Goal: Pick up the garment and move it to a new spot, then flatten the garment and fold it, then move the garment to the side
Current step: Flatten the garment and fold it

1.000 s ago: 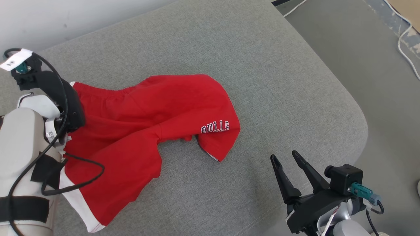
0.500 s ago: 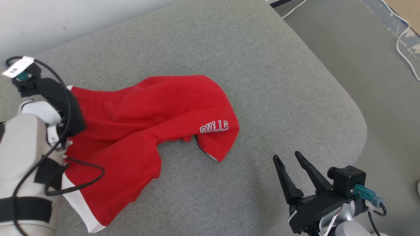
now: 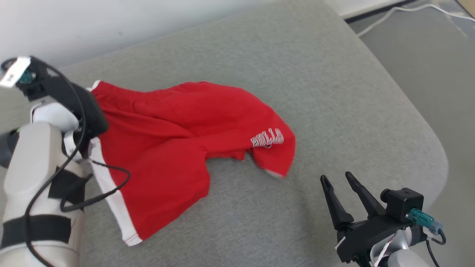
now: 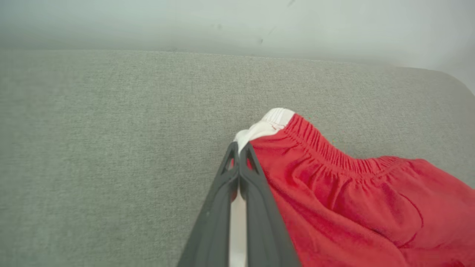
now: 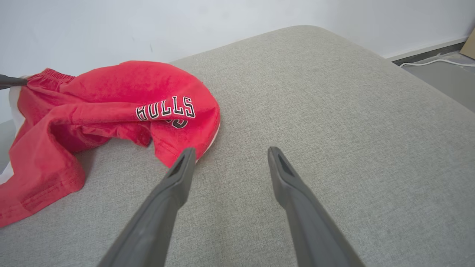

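Note:
The garment point(image 3: 178, 141) is a pair of red shorts with a white side stripe and "BULLS" lettering, lying crumpled on the grey cushion point(image 3: 297, 74). In the left wrist view my left gripper point(image 4: 239, 148) is shut on the garment point(image 4: 352, 196) at the white corner of its elastic waistband. In the head view the left forearm and wrist point(image 3: 74, 111) cover that corner. My right gripper point(image 3: 337, 178) stands open to the right of the shorts, with nothing between its fingers. Seen from the right wrist, the right gripper point(image 5: 231, 152) hovers just beside the lettered leg of the garment point(image 5: 111, 96).
The cushion's rounded edge point(image 3: 438, 155) drops off on the right to a grey floor with a white cable point(image 3: 389, 13). A white wall point(image 3: 111, 22) runs along the cushion's far side. Bare cushion lies beyond and to the right of the shorts.
My left gripper has closed on the waistband corner and drawn it up slightly, so more of the white side stripe now shows. The head camera has shifted. The right gripper stays open.

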Motion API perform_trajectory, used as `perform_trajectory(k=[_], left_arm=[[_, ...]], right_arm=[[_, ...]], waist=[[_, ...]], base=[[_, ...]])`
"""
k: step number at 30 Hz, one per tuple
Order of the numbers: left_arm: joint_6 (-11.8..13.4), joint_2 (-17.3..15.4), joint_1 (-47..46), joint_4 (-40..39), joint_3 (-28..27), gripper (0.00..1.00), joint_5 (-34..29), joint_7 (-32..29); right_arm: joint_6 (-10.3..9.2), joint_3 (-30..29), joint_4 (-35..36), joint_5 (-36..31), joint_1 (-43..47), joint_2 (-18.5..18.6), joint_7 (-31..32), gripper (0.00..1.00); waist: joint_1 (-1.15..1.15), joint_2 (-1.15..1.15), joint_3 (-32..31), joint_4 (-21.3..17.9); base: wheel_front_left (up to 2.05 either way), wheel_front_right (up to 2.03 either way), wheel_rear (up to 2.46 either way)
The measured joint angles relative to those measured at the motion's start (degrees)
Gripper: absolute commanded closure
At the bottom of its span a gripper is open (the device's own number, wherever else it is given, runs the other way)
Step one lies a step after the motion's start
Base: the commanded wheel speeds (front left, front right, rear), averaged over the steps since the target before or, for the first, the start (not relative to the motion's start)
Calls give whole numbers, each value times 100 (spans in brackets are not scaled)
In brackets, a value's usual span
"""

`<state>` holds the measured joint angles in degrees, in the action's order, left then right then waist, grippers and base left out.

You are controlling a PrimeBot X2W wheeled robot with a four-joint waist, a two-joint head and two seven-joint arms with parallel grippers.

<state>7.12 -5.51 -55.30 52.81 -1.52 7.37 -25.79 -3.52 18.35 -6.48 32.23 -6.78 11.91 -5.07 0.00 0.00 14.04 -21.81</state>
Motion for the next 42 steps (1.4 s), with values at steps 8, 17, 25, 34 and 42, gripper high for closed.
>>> perform_trajectory(k=[8, 17, 25, 34, 42], left_arm=[[0, 23, 848, 201, -315, 100, 52, 564], [0, 105, 1794, 196, -506, 100, 124, 1082], [-1, 181, 2585, -52, -554, 67, 209, 1376], [-205, 231, 3036, -375, -504, 0, 377, 1583], [-361, 321, 3591, -758, -331, 0, 385, 1727]], right_arm=[[0, -76, -115, 1, 73, 104, -8, 0], [-54, -185, -104, 54, 546, 215, -47, 0], [-104, -190, 83, 54, 767, 242, -40, 0], [-147, -175, 177, 54, 770, 238, 31, 0], [-162, -216, 285, 54, 881, 247, 66, 0]], waist=[[-1, 0, -408, 614], [-1, 0, -946, 1243], [-1, -1, -1368, 1691], [-1, -1, -1590, 1857], [-1, -1, -1621, 1847]], base=[[0, 0, 0], [0, 0, 0], [0, 0, 0], [0, 0, 0], [0, 0, 0]])
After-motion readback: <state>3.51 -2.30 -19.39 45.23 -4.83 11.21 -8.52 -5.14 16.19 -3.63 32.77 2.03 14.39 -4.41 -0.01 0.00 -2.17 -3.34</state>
